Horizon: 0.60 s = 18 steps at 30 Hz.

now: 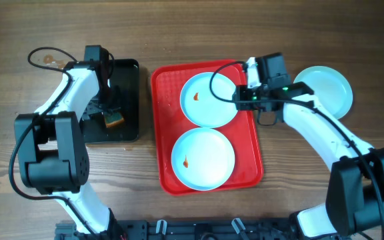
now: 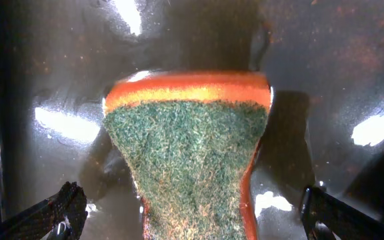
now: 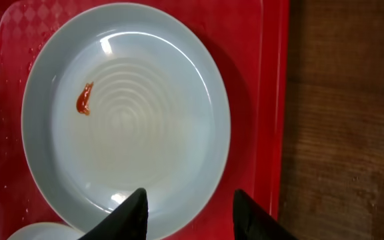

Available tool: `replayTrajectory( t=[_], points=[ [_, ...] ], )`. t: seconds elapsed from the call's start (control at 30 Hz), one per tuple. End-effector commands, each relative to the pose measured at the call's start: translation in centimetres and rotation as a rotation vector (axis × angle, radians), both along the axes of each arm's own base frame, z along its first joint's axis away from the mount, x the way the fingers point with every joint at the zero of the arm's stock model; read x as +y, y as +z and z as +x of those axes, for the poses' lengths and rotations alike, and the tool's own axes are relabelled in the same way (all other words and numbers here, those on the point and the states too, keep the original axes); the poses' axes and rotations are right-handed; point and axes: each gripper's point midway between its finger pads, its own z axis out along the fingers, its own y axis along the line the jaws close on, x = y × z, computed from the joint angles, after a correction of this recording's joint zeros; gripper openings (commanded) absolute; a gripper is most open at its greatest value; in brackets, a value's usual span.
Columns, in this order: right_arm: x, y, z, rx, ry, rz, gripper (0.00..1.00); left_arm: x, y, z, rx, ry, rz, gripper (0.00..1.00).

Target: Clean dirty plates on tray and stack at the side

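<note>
The right gripper [image 3: 195, 213] is open. Its two black fingers [image 3: 135, 212] are spread apart and hang over the right edge of the red tray [image 1: 160, 133]. In the wrist view, one finger sits above the rim of a pale blue plate [image 3: 125, 107]. The other sits above the bare red strip of tray just beside that rim. Whether either finger touches anything cannot be told. This plate lies flat in the far half of the red tray and has a small orange-brown stain [image 3: 84, 99] on its left part.

A second pale blue plate [image 1: 203, 159] lies flat in the near half of the red tray, close to the first. It has its own small orange spot [image 1: 187, 161], left of its centre. A third pale blue plate [image 1: 322, 90] rests on the wooden table [image 1: 312, 33], off the red tray's right side and level with its far end. Its left edge is partly covered by the right arm.

The left gripper [image 2: 192, 213] is open too, its fingertips wide apart. It is low over a black tray [image 1: 129, 127] that lies on the table just beside the red tray's left edge. A sponge [image 2: 192, 147] lies between the fingertips and clear of both. Its green scouring face is turned up, with an orange layer beneath. The black tray's surface around the sponge is shiny, with bright patches of glare.
</note>
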Motion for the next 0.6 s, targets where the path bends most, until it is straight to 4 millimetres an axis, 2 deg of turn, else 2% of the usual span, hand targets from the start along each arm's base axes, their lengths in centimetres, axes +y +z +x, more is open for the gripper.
replayTrajectory(
  t=[0.0, 0.07, 0.1, 0.2, 0.23, 0.27, 0.3, 0.33, 0.37, 0.43, 0.53, 0.57],
  points=[
    [-0.8, 0.3, -0.7, 0.045, 0.003, 0.040, 0.42, -0.4, 0.4, 1.4, -0.069, 0.056, -0.044, 1.00],
    [-0.9, 0.3, -0.8, 0.052, 0.001, 0.039, 0.42, -3.1, 0.5, 1.6, -0.073, 0.134, -0.209, 1.00],
    [-0.8, 0.3, -0.8, 0.051, 0.003, 0.043, 0.42, -4.4, 0.6, 0.5, -0.024, 0.133, -0.278, 1.00],
    [-0.8, 0.3, -0.8, 0.053, 0.002, 0.046, 0.42, -3.7, 0.6, -0.1, -0.003, 0.145, -0.255, 0.98],
    [-0.8, 0.3, -0.9, 0.054, 0.002, 0.046, 0.42, -3.4, 0.7, -0.4, 0.007, 0.154, -0.255, 0.86],
    [-0.8, 0.3, -0.9, 0.055, 0.002, 0.046, 0.42, -3.1, 0.8, -0.7, 0.017, 0.167, -0.255, 0.49],
    [-0.8, 0.3, -0.9, 0.055, 0.002, 0.046, 0.42, -2.6, 0.8, -1.1, 0.034, 0.185, -0.254, 0.04],
    [-0.8, 0.3, -0.9, 0.054, 0.002, 0.046, 0.42, -2.3, 0.8, -1.4, 0.042, 0.196, -0.257, 0.04],
    [-0.8, 0.3, -0.9, 0.054, 0.002, 0.046, 0.43, -1.5, 0.7, -1.5, 0.043, 0.211, -0.239, 0.11],
    [-0.8, 0.3, -0.8, 0.052, 0.002, 0.046, 0.43, 0.5, 0.6, -1.1, 0.018, 0.225, -0.154, 0.04],
    [-0.8, 0.3, -0.8, 0.051, 0.002, 0.047, 0.43, 0.1, 1.2, -0.4, -0.004, 0.201, -0.182, 0.04],
    [-0.8, 0.3, -0.8, 0.051, 0.002, 0.047, 0.43, 0.1, 1.7, -0.4, 0.002, 0.190, -0.186, 0.20]
  ],
)
